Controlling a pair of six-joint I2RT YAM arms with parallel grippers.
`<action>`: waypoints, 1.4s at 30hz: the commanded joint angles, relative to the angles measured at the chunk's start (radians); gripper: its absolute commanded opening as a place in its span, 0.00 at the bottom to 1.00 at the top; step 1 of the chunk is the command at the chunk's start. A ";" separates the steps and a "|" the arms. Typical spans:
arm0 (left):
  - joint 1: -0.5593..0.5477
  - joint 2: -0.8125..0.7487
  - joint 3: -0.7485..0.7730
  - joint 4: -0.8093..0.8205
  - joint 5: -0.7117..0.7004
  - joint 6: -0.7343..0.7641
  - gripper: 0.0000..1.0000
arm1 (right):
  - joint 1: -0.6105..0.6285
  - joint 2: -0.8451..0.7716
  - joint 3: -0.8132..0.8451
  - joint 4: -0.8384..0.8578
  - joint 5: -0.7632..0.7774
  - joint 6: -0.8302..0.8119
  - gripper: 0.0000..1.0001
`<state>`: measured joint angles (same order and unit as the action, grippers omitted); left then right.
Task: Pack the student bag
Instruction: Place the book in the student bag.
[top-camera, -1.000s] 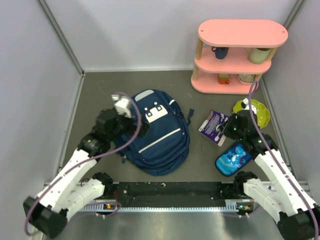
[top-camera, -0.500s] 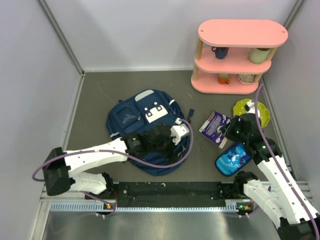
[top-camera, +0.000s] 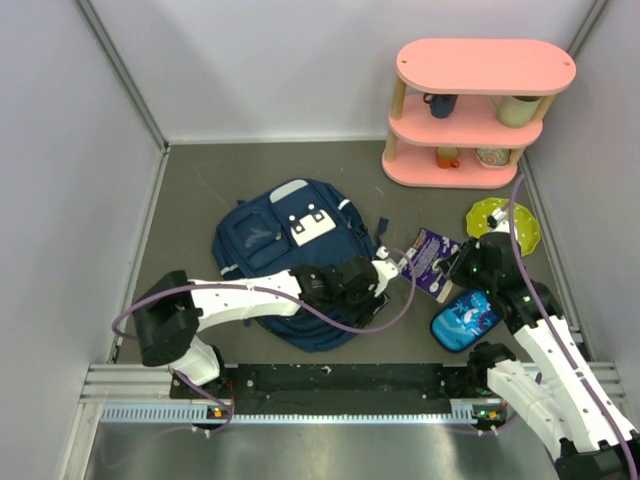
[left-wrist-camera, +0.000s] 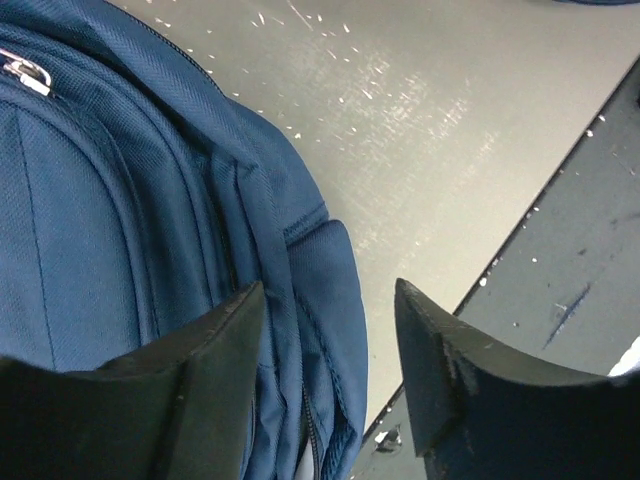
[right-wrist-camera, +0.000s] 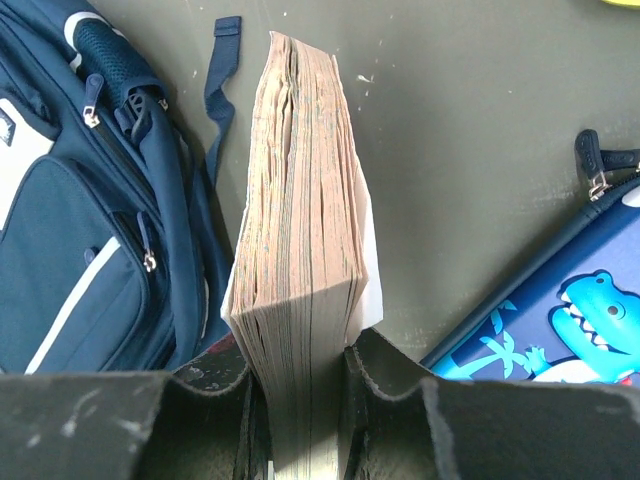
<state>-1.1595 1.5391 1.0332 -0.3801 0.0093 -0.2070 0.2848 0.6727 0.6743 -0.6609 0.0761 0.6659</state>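
One limp, light bag, flat left of centre. Likely slumps if lifted; better pinched at the stiffer right-edge seam. Straddles that seam with left gripper, jaws apart. Clamps book in right gripper.

Woven cloth student bag, paper book

Left arm outstretched rightward, left fingers apart — right arm forward, right fingers in a narrow clamp.

Pale walls enclose grey tabletop, pink shelf.
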 joint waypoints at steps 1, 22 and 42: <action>-0.008 0.044 0.067 -0.003 -0.061 -0.068 0.57 | -0.006 -0.041 0.008 0.063 -0.018 0.018 0.02; -0.006 0.095 0.100 -0.082 -0.276 -0.135 0.36 | -0.006 -0.055 -0.010 0.061 -0.045 0.032 0.03; 0.193 -0.083 0.197 -0.207 -0.496 -0.049 0.00 | -0.004 -0.107 0.041 0.030 -0.107 0.040 0.00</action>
<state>-1.1156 1.5715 1.1732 -0.5476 -0.3580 -0.3225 0.2848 0.6163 0.6487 -0.6792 0.0212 0.6899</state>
